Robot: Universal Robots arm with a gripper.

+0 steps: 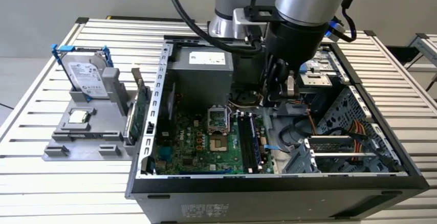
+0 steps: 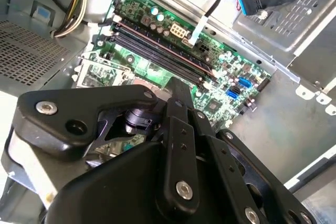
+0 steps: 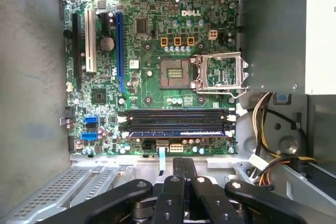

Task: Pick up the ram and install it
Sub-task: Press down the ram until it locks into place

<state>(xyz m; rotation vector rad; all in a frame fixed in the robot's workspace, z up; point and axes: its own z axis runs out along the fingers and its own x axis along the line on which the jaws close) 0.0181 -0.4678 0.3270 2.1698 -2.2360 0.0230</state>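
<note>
We saw the grey, tube-shaped arm [image 1: 307, 4] reaching down into the open black metal computer case [image 1: 273, 196], which lay on a table [image 1: 41, 183] of ribbed aluminium slats.

In both wrist views the matte black gripper [image 3: 184, 174] [image 2: 178, 95] hung above the green motherboard [image 3: 152, 51]. Its two flat, bolted fingers [image 3: 178, 182] were pressed together with nothing between them, and they touched nothing.

The ram [image 3: 178, 133], a long thin blue-green strip, sat edge-down in one of the parallel black slots. It was the slot nearest the board's edge, with white clips at both ends. In the exterior view the ram [image 1: 249, 139] showed as a dark narrow bar at three o'clock from the square, silver-framed processor socket [image 1: 220, 142]. The gripper was off the ram and above it.

At nine o'clock from the case in the exterior view stood a grey plastic holder [image 1: 68, 150]. It carried:
- an upright hard drive [image 1: 89, 78] with a shiny metal face
- a small square silver chip [image 1: 80, 115] lying flat
- a green card [image 1: 138, 114] standing on edge just beside the case wall

Bundles of yellow, black and orange wires [image 3: 265, 114] curled beside the perforated steel drive bay [image 1: 341, 152].
</note>
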